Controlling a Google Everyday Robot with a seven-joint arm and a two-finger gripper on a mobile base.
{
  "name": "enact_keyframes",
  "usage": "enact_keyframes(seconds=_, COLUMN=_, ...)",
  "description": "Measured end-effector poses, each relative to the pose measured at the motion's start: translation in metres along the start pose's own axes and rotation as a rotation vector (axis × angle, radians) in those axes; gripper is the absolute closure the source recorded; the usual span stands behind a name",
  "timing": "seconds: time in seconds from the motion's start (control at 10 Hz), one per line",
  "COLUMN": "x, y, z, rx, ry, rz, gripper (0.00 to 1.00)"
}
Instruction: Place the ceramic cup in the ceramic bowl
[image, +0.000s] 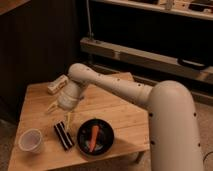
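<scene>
The ceramic cup (31, 140) is small and whitish and stands upright at the front left corner of the wooden table (115, 112). The ceramic bowl (83, 144) is a shallow black dish at the front middle, with an orange carrot-like piece (93, 137) lying in it. My gripper (60, 114) hangs over the table's left middle, above the black block and between cup and bowl, a little behind both. Its two yellowish fingers (69, 119) point down, spread apart, and hold nothing.
A black rectangular block with white stripes (63, 135) lies between cup and bowl. A pale part of my arm's wrist shows at the back left. My white arm (150, 100) spans the table's right side. A dark shelf unit (145, 55) stands behind.
</scene>
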Motion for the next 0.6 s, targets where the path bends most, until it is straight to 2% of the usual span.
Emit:
enact_keyframes(seconds=0.2, x=-0.022, y=0.003, z=0.017, rx=-0.038, ry=-0.042, rz=0.007, gripper=0.20)
enact_keyframes(seconds=0.4, x=-0.031, y=0.004, z=0.033, rx=-0.074, ry=-0.088, rz=0.011, gripper=0.20)
enact_keyframes(seconds=0.6, x=-0.038, y=0.002, z=0.046, rx=-0.099, ry=-0.110, rz=-0.002, gripper=0.20)
